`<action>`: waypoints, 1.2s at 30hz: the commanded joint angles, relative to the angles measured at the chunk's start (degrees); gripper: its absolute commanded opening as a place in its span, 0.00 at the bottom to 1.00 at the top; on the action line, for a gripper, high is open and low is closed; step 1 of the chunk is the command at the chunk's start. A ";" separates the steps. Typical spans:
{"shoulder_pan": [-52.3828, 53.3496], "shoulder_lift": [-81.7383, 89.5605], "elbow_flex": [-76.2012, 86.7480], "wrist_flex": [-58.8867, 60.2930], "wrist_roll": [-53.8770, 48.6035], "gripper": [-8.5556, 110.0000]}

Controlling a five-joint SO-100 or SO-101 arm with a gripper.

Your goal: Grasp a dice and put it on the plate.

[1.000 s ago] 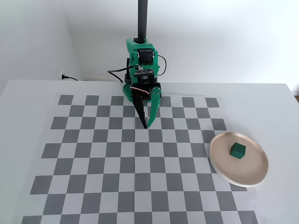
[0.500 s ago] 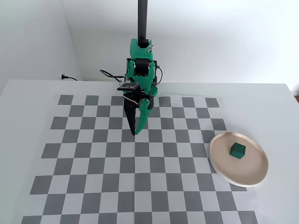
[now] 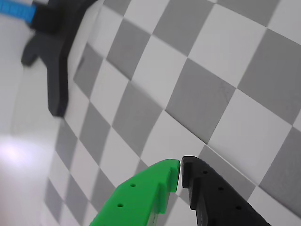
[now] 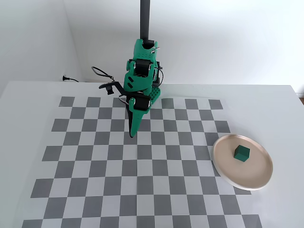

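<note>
In the fixed view the dark green dice (image 4: 242,153) lies on the pinkish-beige plate (image 4: 256,175) at the right of the checkerboard. My gripper (image 4: 131,135) hangs over the board's upper middle, far left of the plate, tilted well away from straight down. In the wrist view the gripper (image 3: 181,168) shows a green finger and a black finger with tips touching, shut and empty over grey and white squares. Dice and plate are out of the wrist view.
The checkerboard mat (image 4: 95,161) covers the white table. A black camera pole (image 4: 144,19) and the arm's base stand at the back, with cables (image 4: 102,78) to the left. A black clamp-like part (image 3: 54,52) shows at the wrist view's upper left.
</note>
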 commanded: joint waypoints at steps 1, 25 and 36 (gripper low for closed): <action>1.05 0.62 -0.88 3.69 13.97 0.04; 1.32 0.53 -0.88 7.56 20.57 0.04; 1.23 0.53 -0.88 7.56 20.48 0.04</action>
